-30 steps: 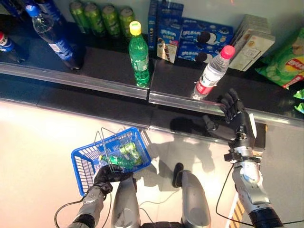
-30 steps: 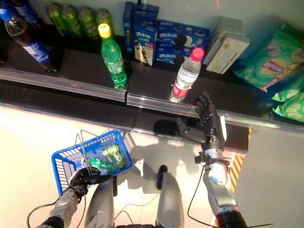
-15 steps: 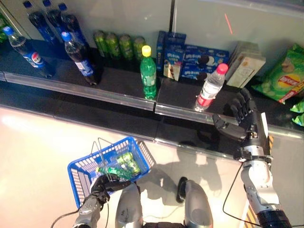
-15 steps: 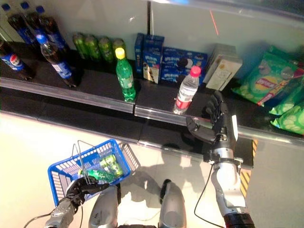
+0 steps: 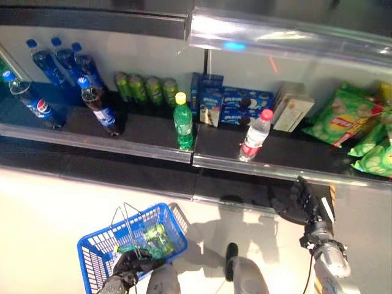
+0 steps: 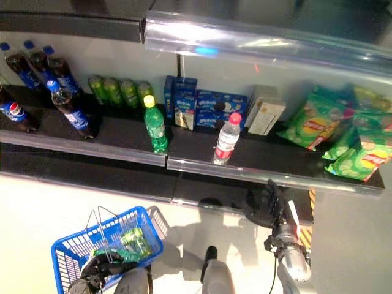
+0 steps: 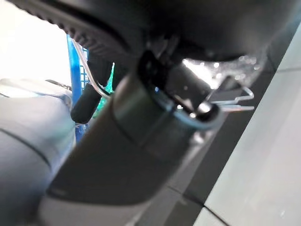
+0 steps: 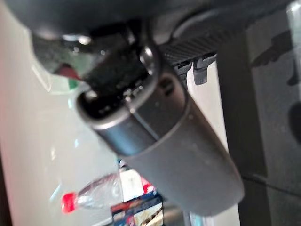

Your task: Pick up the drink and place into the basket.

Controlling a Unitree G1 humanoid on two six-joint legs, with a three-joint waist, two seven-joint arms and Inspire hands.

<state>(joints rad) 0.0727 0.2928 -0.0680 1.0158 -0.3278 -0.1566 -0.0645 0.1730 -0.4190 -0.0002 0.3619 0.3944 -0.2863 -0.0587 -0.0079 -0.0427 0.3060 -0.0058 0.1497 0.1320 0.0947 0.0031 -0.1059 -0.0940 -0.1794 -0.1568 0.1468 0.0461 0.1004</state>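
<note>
A clear drink bottle with a pink cap [image 5: 254, 135] stands upright near the front of the black shelf [image 5: 147, 131]; it also shows in the right wrist view [image 8: 94, 197]. A green bottle with a yellow cap [image 5: 182, 121] stands to its left. My right hand [image 5: 304, 202] is open and empty, below the shelf's front rail, down and to the right of the pink-capped bottle. My left hand [image 5: 130, 268] is shut on the wire handles [image 7: 89, 77] of the blue basket [image 5: 92, 257], which hangs low at the left with green drinks [image 5: 153, 236] inside.
Dark cola bottles [image 5: 95, 105] stand at the shelf's left. Green cans [image 5: 144, 89], blue cookie boxes [image 5: 229, 103] and a beige box [image 5: 293, 111] line the back. Green snack bags [image 5: 343, 119] lie at the right. A glass-edged upper shelf [image 5: 275, 37] overhangs.
The whole picture has shifted as the camera moved, taking in more of the shelf. My right hand now sits lower and farther from the pink-capped bottle. The basket still hangs at the left.
</note>
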